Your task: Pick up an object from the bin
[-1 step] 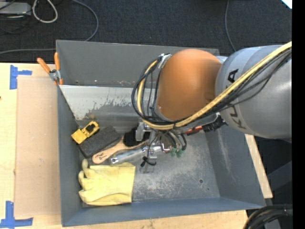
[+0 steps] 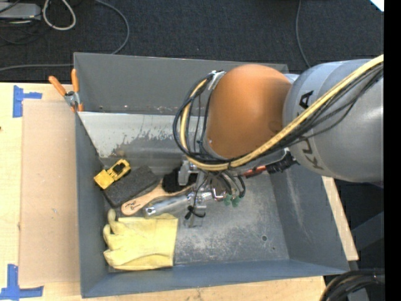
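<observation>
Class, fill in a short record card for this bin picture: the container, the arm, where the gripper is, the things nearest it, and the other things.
container: grey metal bin
arm: KUKA arm with orange cover, reaching in from the right
gripper position: gripper low near the bin's middle, at the right end of a silver metal piece
nearest things: wooden-handled brush with black bristles; dark grey pad under it
other things: yellow toy vehicle at the left; yellow rubber glove at the front left

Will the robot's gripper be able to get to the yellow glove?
Probably yes. The glove lies uncovered in the lower left corner of the bin, and the gripper hangs just to its right, beside the brush.
</observation>
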### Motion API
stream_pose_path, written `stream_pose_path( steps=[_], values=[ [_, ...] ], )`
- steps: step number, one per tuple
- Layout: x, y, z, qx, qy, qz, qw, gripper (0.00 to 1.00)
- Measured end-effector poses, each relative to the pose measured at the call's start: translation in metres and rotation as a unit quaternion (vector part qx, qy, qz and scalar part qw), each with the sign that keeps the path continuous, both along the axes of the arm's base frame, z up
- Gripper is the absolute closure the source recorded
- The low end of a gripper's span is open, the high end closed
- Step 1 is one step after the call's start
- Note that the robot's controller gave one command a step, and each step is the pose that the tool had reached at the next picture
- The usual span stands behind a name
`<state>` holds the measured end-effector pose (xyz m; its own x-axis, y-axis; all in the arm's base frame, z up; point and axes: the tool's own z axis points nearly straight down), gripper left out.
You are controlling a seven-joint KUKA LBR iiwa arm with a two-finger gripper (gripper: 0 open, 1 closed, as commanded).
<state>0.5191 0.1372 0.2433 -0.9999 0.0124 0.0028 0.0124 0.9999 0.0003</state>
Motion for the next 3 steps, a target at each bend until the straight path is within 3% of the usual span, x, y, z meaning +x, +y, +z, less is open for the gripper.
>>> stream_pose_path(
  steps=[1,2,3],
  values=[
    [0.005,-0.010,-0.014,0.000,0.0015,-0.015,0.9999,0.00],
    [-0.034,-0.015,-0.030,-0.001,0.0022,-0.009,1.0000,0.00],
    [-0.028,-0.020,-0.076,-0.001,0.0027,-0.051,0.9987,0.00]
  ],
)
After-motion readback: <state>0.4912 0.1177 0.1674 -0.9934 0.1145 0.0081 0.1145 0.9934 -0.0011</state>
